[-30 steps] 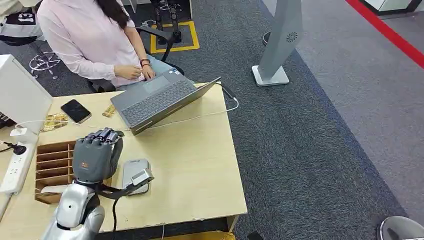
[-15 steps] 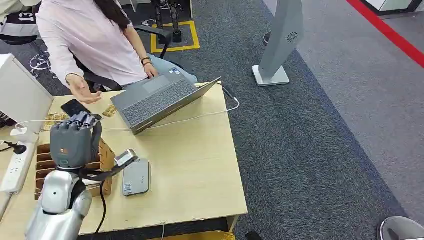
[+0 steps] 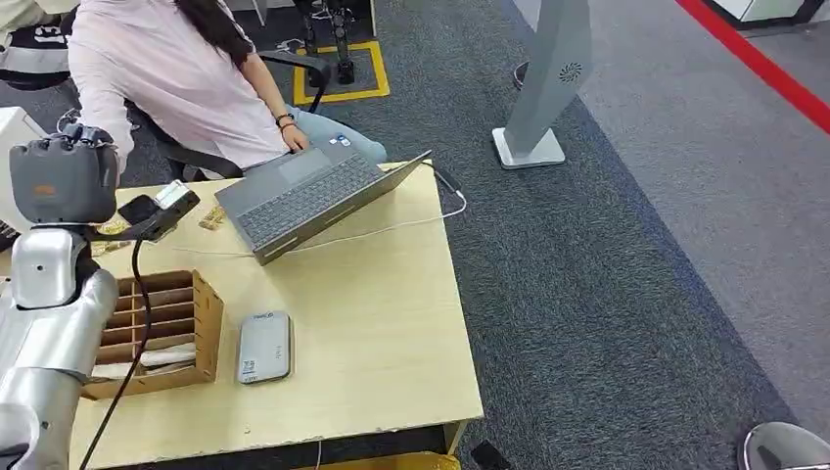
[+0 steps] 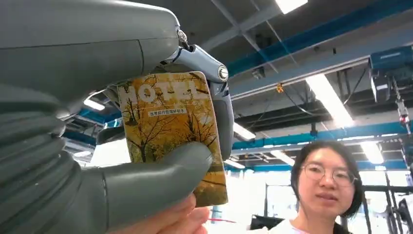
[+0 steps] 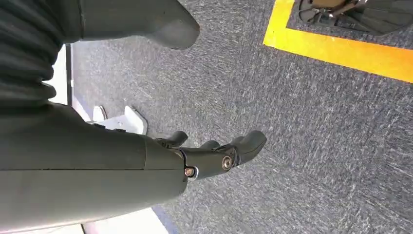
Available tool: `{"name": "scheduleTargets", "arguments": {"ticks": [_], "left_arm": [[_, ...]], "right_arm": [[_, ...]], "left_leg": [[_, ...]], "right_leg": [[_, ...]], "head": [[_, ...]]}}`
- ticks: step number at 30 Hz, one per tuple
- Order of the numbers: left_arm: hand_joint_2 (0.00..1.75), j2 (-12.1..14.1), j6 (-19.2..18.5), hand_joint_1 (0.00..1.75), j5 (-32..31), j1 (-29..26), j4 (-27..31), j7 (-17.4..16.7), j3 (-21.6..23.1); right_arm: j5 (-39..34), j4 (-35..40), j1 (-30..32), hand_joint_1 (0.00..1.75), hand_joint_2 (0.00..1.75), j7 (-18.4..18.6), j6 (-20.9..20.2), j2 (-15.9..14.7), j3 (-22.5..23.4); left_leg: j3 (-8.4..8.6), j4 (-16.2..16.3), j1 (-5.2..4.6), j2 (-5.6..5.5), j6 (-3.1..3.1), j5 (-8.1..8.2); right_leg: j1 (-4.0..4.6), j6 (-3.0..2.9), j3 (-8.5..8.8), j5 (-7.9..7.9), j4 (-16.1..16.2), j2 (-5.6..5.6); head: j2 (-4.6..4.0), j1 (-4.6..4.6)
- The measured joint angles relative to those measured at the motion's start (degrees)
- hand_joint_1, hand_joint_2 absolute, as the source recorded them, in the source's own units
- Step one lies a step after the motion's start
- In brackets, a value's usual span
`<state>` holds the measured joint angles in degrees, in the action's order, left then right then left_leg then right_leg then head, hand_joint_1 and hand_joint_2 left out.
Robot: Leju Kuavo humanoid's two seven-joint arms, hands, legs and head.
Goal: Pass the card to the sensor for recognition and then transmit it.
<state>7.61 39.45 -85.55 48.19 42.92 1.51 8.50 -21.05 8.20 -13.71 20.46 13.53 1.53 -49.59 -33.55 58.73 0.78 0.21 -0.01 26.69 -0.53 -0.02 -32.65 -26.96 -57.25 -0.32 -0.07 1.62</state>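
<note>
My left hand (image 3: 64,181) is raised at the table's far left corner, in front of a seated person in a pink top (image 3: 176,78). In the left wrist view that hand (image 4: 97,146) pinches a yellow hotel card (image 4: 170,122) with an autumn-tree print between its thumb and fingers. A person's fingertips (image 4: 170,222) touch the card's lower edge under my thumb. The grey card sensor (image 3: 264,347) lies flat on the wooden table (image 3: 391,333), well apart from the hand. My right hand (image 5: 209,156) hangs over grey carpet, fingers loosely bent, holding nothing.
A wooden slotted card box (image 3: 157,328) stands beside the sensor. An open laptop (image 3: 303,191) with a white cable sits at the table's far edge, a black phone (image 3: 145,208) near my left hand. A silver kiosk stand (image 3: 548,88) rises from the carpet to the right.
My left hand has risen from above the sensor and swung away to the far left, toward the person, carrying the card. The person's hand reached out to meet it.
</note>
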Motion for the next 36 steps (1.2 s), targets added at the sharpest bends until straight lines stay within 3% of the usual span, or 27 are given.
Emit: {"name": "scheduleTargets", "arguments": {"ticks": [6,7,8,18,27,31,34,36], "left_arm": [[1.75,-0.1,0.0,1.75,-0.3,0.9,-2.5,-0.4,0.0],[1.75,-0.1,0.0,0.09,-0.4,0.9,-2.8,-0.4,0.0],[1.75,-0.1,0.0,0.00,-0.5,0.9,-3.0,-0.4,0.0],[1.75,-0.4,0.0,0.00,-0.9,1.0,-6.1,-2.0,-0.1],[1.75,-0.6,0.1,0.00,1.2,-0.9,-5.9,0.1,-1.2],[1.75,-0.8,0.1,0.00,5.0,-5.3,-0.8,6.4,-2.9],[1.75,-1.9,0.2,0.00,5.7,-11.7,7.4,11.8,-4.9],[1.75,-2.8,0.2,0.00,5.5,-14.8,11.2,13.1,-5.4]], "right_arm": [[0.0,0.0,-0.1,0.00,1.75,0.0,0.0,0.1,-0.4],[0.0,0.0,-0.1,0.00,1.75,0.0,0.0,0.1,-0.4],[-0.1,0.0,-0.1,0.00,1.75,0.0,0.0,0.1,-0.4],[-0.6,0.0,-0.1,0.00,1.75,-0.1,0.0,0.1,-1.0],[-0.8,0.0,0.1,0.00,1.75,-0.1,0.4,0.1,-1.3],[-1.4,0.0,0.1,0.00,1.75,0.2,1.3,0.3,-1.3],[-2.2,0.0,0.3,0.00,1.75,0.4,1.7,0.4,-1.3],[-2.4,0.0,0.4,0.00,1.75,0.5,1.9,0.4,-1.3]], "left_leg": [[-0.01,0.0,0.02,0.02,-0.01,0.01],[-0.01,0.0,0.02,0.01,-0.01,0.00],[-0.01,0.0,0.02,0.01,-0.01,0.00],[-0.02,0.0,0.02,0.00,-0.01,0.01],[-0.03,0.0,0.02,0.00,-0.01,0.01],[-0.02,0.0,0.02,0.08,-0.02,0.02],[-0.05,0.0,0.01,0.07,0.02,0.05],[-0.08,0.0,0.00,0.05,0.03,0.06]], "right_leg": [[0.00,0.00,-0.01,0.00,0.0,0.00],[0.00,0.00,-0.01,0.00,0.0,0.00],[0.00,0.00,-0.01,0.00,0.0,0.00],[0.00,0.00,-0.02,0.00,0.0,0.00],[0.00,0.00,-0.02,0.00,0.0,0.00],[0.00,-0.01,-0.04,-0.01,0.0,0.06],[-0.01,0.03,-0.09,-0.04,0.0,0.08],[-0.01,0.06,-0.09,-0.06,0.0,0.05]], "head": [[0.00,0.00],[0.00,0.00],[0.00,0.00],[0.00,0.00],[0.00,0.00],[0.00,0.02],[0.00,-0.07],[0.00,0.04]]}}
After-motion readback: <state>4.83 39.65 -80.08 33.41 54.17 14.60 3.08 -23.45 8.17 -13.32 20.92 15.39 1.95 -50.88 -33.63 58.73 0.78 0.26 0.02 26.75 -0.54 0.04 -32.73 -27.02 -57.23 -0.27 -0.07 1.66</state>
